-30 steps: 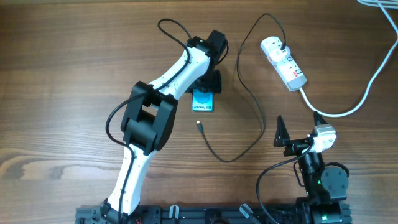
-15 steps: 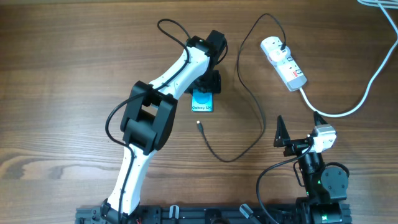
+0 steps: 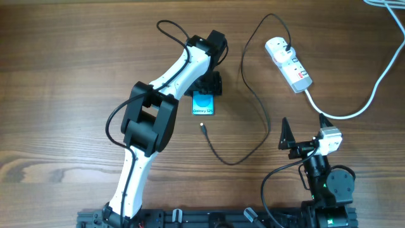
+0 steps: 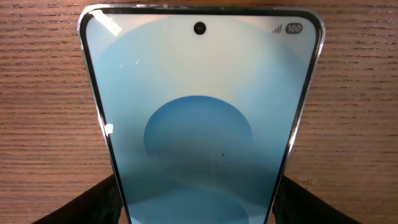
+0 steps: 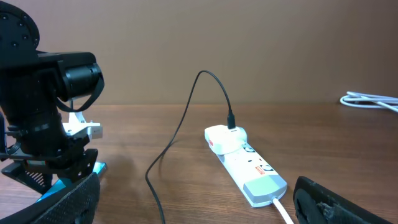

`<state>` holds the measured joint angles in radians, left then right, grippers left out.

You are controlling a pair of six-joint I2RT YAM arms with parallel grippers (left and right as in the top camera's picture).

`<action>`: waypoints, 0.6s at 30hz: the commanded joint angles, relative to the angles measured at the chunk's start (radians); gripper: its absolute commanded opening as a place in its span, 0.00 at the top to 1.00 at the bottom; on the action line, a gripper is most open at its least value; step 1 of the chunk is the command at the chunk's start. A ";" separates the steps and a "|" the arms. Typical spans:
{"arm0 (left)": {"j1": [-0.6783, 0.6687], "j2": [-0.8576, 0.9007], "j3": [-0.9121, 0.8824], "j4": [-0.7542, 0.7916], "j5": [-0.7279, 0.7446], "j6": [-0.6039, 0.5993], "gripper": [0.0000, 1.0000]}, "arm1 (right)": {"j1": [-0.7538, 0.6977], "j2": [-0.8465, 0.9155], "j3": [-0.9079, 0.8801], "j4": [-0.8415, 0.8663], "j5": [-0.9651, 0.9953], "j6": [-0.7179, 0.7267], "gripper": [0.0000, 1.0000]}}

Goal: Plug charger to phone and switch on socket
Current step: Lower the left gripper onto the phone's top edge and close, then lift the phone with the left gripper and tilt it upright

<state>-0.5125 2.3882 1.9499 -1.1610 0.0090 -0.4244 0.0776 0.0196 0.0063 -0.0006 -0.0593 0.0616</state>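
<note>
Fingers (image 4: 93, 202) of the left gripper (image 3: 204, 93) close on the phone (image 3: 202, 104) by its two long edges, screen up, probably to steady it so its port end faces the plug. Just off the phone at six o'clock lies the loose tip of the charger (image 3: 202, 126), whose cable loops away to the socket (image 3: 288, 63) at two o'clock. At four o'clock the right gripper (image 3: 305, 128) hangs wide open and empty, well placed to fetch that tip.

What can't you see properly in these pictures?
Left wrist view: the phone's lower end runs off the bottom edge.
Overhead: the left tool covers one end of the phone.
Overhead: the socket's switches are too small to read.
Overhead: the white cord leaves the frame.
</note>
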 commanded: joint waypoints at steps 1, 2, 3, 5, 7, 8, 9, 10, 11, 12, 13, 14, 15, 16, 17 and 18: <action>0.025 0.031 -0.005 -0.010 -0.033 -0.003 0.26 | -0.003 -0.006 -0.001 0.002 0.006 -0.009 0.00; 0.028 0.031 -0.005 -0.010 -0.033 -0.002 0.26 | -0.003 -0.006 -0.001 0.002 0.006 -0.008 0.00; 0.032 0.031 -0.005 -0.010 -0.033 -0.003 0.27 | -0.003 -0.006 -0.001 0.002 0.006 -0.009 0.00; 0.044 0.031 -0.005 -0.018 -0.033 -0.003 0.27 | -0.003 -0.006 -0.001 0.002 0.006 -0.009 0.00; 0.051 0.031 -0.005 -0.026 -0.033 -0.002 0.27 | -0.003 -0.006 -0.001 0.002 0.006 -0.009 0.00; 0.055 0.031 -0.005 -0.031 -0.033 -0.002 0.27 | -0.003 -0.006 -0.001 0.002 0.006 -0.008 0.00; 0.061 0.031 -0.005 -0.034 -0.033 -0.002 0.27 | -0.003 -0.006 -0.001 0.002 0.006 -0.009 0.00; 0.065 0.031 -0.005 -0.036 -0.033 -0.003 0.27 | -0.003 -0.006 -0.001 0.002 0.006 -0.009 0.00; 0.070 0.031 -0.005 -0.037 -0.032 -0.003 0.27 | -0.003 -0.006 -0.001 0.002 0.006 -0.009 0.00; 0.074 0.031 -0.005 -0.037 -0.032 -0.003 0.27 | -0.003 -0.006 -0.001 0.002 0.006 -0.009 0.00; 0.078 0.031 -0.005 -0.037 -0.032 -0.002 0.27 | -0.003 -0.006 -0.001 0.002 0.006 -0.009 0.00; 0.080 0.031 -0.005 -0.040 -0.033 -0.002 0.27 | -0.003 -0.006 -0.001 0.002 0.006 -0.009 0.00; 0.081 0.031 -0.005 -0.040 -0.033 0.002 0.26 | -0.003 -0.006 -0.001 0.002 0.006 -0.009 0.00; 0.082 0.031 -0.005 -0.039 -0.033 0.002 0.26 | -0.003 -0.006 -0.001 0.002 0.006 -0.008 0.00; 0.082 0.031 -0.005 -0.039 -0.033 0.002 0.26 | -0.003 -0.006 -0.001 0.002 0.006 -0.009 0.00; 0.082 0.031 -0.005 -0.037 -0.032 0.002 0.26 | -0.003 -0.006 -0.001 0.002 0.006 -0.009 0.00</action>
<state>-0.4404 2.3882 1.9499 -1.1976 0.0128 -0.4244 0.0776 0.0196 0.0063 -0.0006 -0.0593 0.0616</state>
